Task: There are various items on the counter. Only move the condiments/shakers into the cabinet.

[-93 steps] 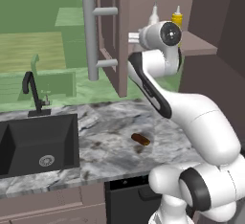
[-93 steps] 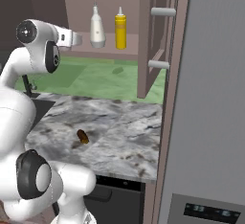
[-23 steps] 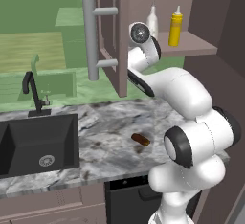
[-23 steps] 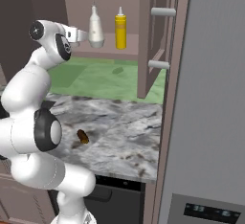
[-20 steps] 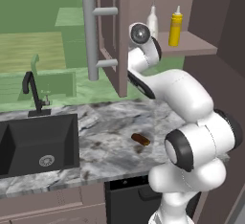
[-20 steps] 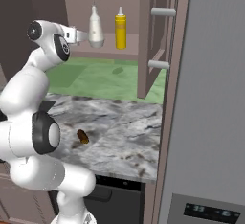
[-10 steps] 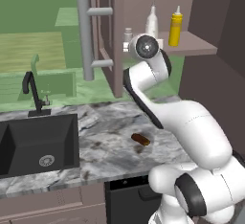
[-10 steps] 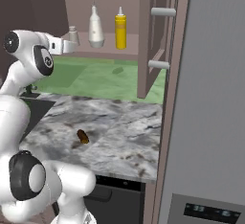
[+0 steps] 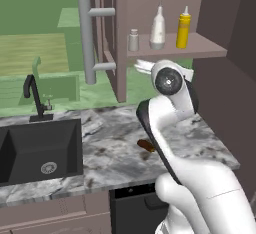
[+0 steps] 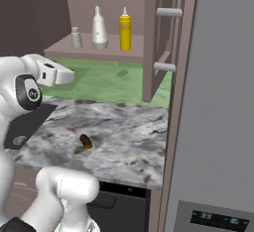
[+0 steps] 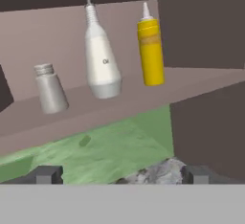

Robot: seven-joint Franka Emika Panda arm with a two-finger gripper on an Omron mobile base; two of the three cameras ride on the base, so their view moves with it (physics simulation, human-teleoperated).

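Fingers (image 11: pixel 45 174) apart, empty; shaker (image 11: pixel 50 88), white bottle (image 11: pixel 101 58), yellow bottle (image 11: pixel 151 47) shelved.

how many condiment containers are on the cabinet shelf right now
3, in a row on the cabinet shelf, seen from the hand view: grey-white shaker leftmost, white narrow-necked bottle in the middle, yellow squeeze bottle rightmost. None looks hidden.

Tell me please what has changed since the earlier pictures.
The gripper let go of the small shaker on the cabinet shelf and drew back with jaws open. The white bottle shifted slightly; the yellow bottle and the brown lump on the counter stayed put.
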